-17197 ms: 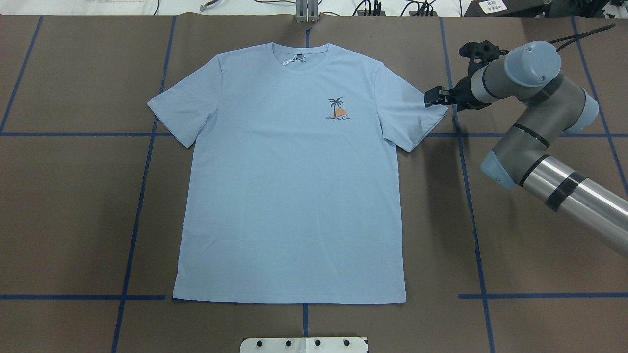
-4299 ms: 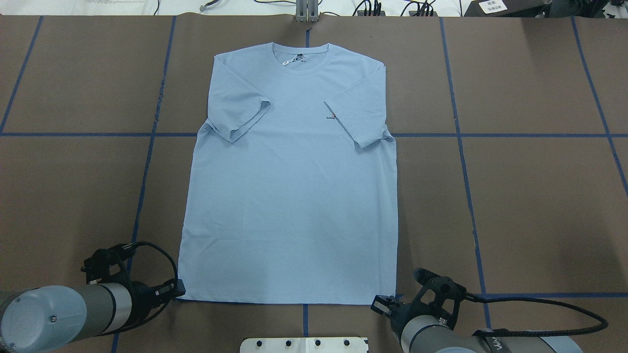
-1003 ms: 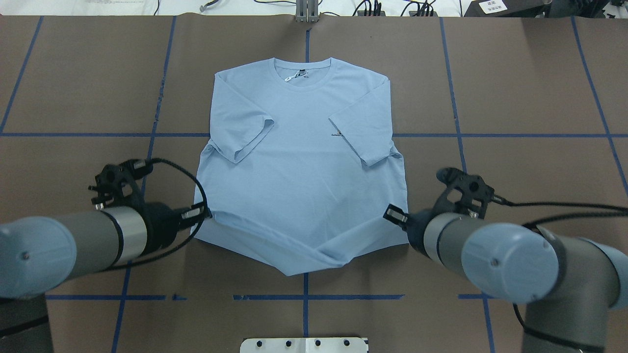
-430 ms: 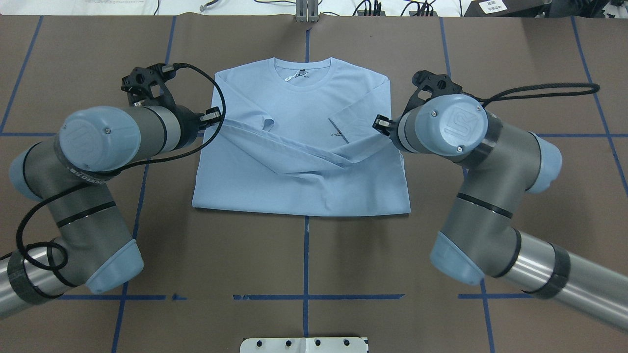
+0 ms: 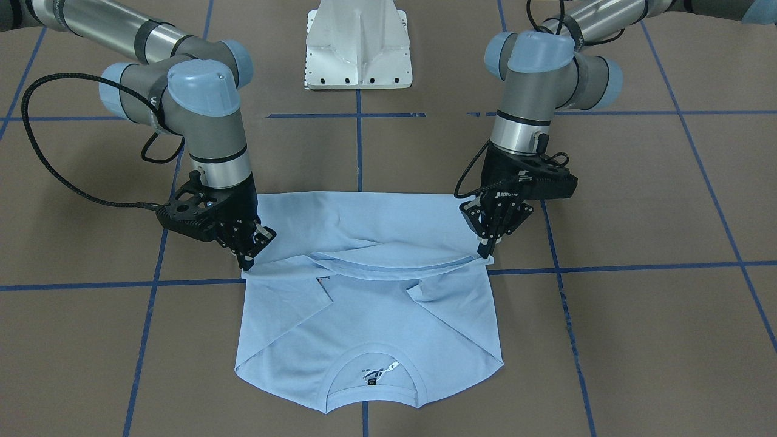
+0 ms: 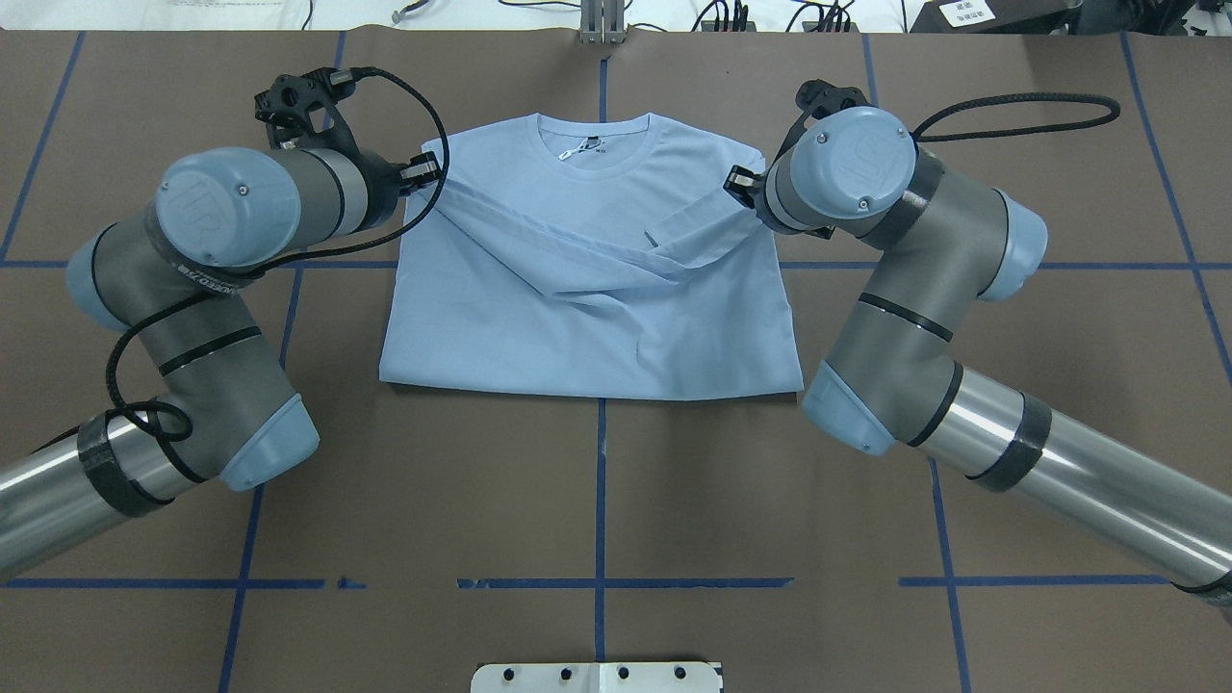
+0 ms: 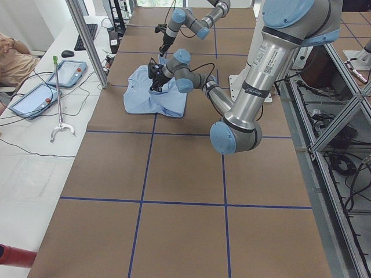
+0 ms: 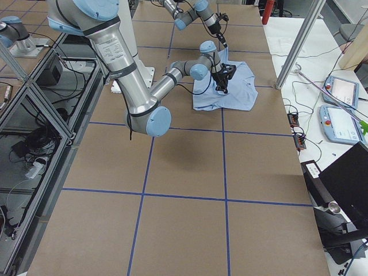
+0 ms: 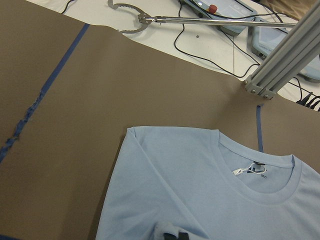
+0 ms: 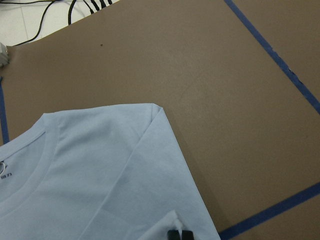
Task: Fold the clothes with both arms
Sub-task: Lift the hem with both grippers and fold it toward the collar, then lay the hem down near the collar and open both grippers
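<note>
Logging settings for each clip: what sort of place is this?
Probably a robotics lab: a brown-covered table gridded with blue tape, silver aluminium frame posts, and grey teach pendants with red stop buttons.

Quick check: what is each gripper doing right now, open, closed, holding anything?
Left gripper: closed, pinching one hem corner of the T-shirt.
Right gripper: closed, pinching the other hem corner.

T-shirt on table, between my grippers. Left gripper at its left edge, right gripper at its right edge. Hem strung between them, above chest. Collar farthest from me, fold nearest.
</note>
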